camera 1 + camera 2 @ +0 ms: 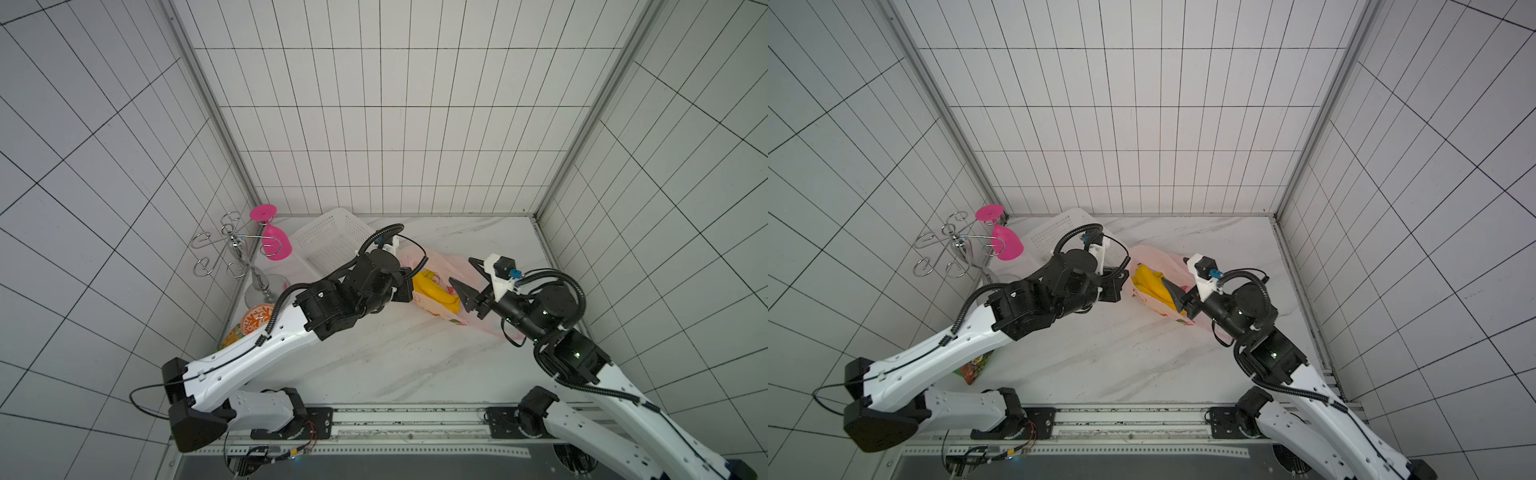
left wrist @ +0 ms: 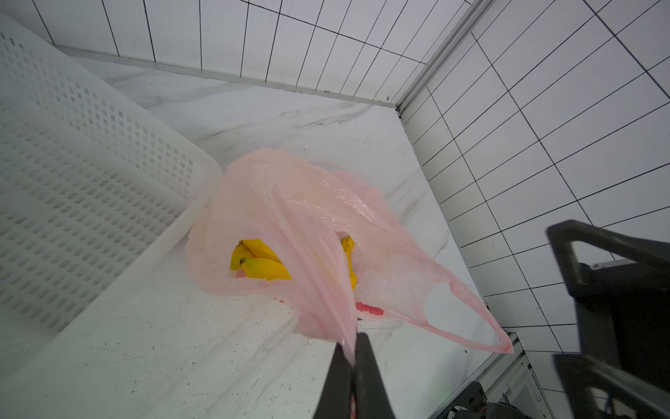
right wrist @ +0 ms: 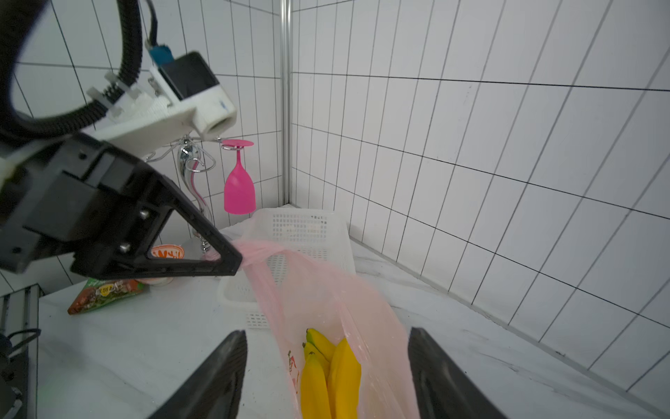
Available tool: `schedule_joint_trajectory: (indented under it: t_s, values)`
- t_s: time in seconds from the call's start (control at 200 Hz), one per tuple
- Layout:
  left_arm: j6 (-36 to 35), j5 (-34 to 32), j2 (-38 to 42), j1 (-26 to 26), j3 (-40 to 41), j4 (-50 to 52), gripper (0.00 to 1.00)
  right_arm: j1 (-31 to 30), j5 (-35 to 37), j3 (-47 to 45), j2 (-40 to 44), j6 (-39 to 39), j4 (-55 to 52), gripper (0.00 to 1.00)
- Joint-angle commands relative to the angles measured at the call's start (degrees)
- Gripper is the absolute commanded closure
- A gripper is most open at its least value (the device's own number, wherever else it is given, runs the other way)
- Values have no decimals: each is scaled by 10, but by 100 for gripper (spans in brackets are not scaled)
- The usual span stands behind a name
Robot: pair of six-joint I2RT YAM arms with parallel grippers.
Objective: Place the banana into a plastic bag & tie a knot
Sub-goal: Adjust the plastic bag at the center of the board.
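The pale-pink plastic bag (image 1: 453, 266) (image 1: 1150, 253) lies on the marble table right of centre. The yellow banana bunch (image 1: 432, 286) (image 2: 263, 268) (image 3: 330, 373) lies inside it. My left gripper (image 2: 353, 344) is shut on one bunched handle of the bag, pulled taut toward the left; its tip (image 3: 232, 261) also shows in the right wrist view. The other handle loop (image 2: 471, 326) hangs free. My right gripper (image 3: 326, 332) (image 1: 463, 272) is open just above the bag's right end, its fingers apart and touching nothing. A knot is not in view.
A white perforated basket (image 1: 332, 237) (image 2: 72, 181) stands behind the left gripper, touching the bag. A chrome rack (image 1: 237, 249) with a hanging pink glass (image 1: 274, 245) fills the back left corner. A green-orange snack packet (image 1: 976, 368) and an orange-patterned cup (image 1: 257, 318) sit by the left wall.
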State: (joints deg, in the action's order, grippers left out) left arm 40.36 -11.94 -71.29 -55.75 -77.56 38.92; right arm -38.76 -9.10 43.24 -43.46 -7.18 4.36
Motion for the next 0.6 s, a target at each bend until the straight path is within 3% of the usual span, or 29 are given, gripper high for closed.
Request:
schedule_joint_trajectory:
  t_s: [0.0,0.265,0.43,0.595]
  values:
    - [14,13,17,-3,-16,5,100,-15,-40,-12,-32,-85,67,28]
    - [22,44,24,-3,-13,5,100,-19,-96,-37,-105,-141,174,25]
    - [23,56,32,-3,-13,7,100,-19,-161,-10,-156,-174,161,26]
    - [21,60,40,-3,-14,11,100,-23,-169,-12,-177,-188,182,29]
